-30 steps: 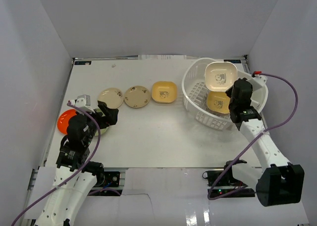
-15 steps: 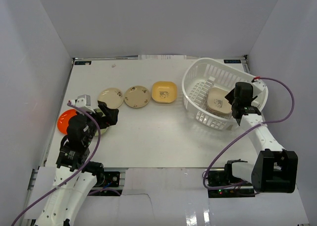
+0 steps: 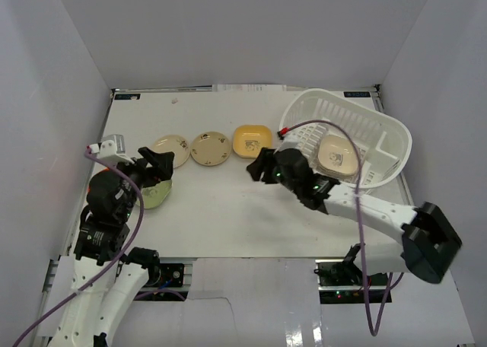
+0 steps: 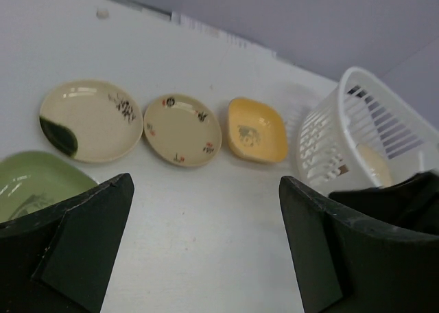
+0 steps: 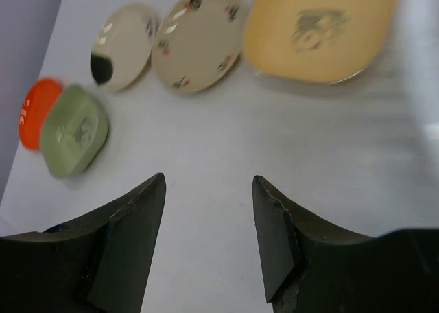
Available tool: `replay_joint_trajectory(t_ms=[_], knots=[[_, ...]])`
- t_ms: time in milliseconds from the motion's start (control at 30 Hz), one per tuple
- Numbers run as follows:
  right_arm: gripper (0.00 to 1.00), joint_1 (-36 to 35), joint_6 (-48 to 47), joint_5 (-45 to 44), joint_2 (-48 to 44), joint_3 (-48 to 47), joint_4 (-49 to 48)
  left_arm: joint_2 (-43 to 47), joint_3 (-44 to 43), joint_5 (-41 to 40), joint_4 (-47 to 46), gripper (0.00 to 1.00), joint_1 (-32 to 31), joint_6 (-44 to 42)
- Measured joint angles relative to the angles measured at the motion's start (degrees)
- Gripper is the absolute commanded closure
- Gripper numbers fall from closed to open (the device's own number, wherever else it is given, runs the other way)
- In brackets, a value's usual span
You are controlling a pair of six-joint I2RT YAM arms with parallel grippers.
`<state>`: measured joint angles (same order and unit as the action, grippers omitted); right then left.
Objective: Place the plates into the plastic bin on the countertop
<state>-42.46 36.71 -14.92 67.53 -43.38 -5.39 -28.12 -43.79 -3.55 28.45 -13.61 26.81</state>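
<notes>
The right gripper (image 3: 262, 168) is no longer hanging over the plastic bin (image 3: 397, 151) with the cream plate (image 3: 336, 153) in its jaws. That plate is now lying flat inside the bin, and the arm is swinging left across the countertop (image 3: 228, 218), jaws apart and empty, heading past the yellow plate (image 3: 252, 141). One more plate is therefore in the bin, and a plate farther left looks like the next target. The left gripper (image 3: 156, 164) is rising slightly by the green plate (image 3: 156, 195), jaws spread wide and holding nothing. Five plates are waiting outside the bin: the yellow one, the speckled round plate (image 3: 211, 148), the green-patched plate (image 3: 171, 149), the green plate, and the orange plate (image 5: 38, 110), seen best from the right wrist. All are shallow, glossy, hard-looking dishes. The yellow and green ones are rounded squares with a centre print, and the speckled and green-patched ones are round. The bin is a white oval of slotted plastic lattice.
</notes>
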Motion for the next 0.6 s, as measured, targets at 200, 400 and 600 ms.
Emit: replay_joint_trajectory(t_ms=[200,400,600], knots=[[0.4,-18.9,5.0,0.2,26.2,-10.6,-7.8,2.5,-5.9,-2.5,-4.5,0.02,0.0,-0.5],[0.36,-24.7,9.5,0.1,46.7,-28.8,-12.3,8.4,3.5,-9.2,-4.4,0.02,0.0,-2.1],[0.35,-24.7,11.4,1.8,61.0,-47.6,-11.6,9.3,5.6,-11.1,-3.7,0.02,0.0,-2.4]])
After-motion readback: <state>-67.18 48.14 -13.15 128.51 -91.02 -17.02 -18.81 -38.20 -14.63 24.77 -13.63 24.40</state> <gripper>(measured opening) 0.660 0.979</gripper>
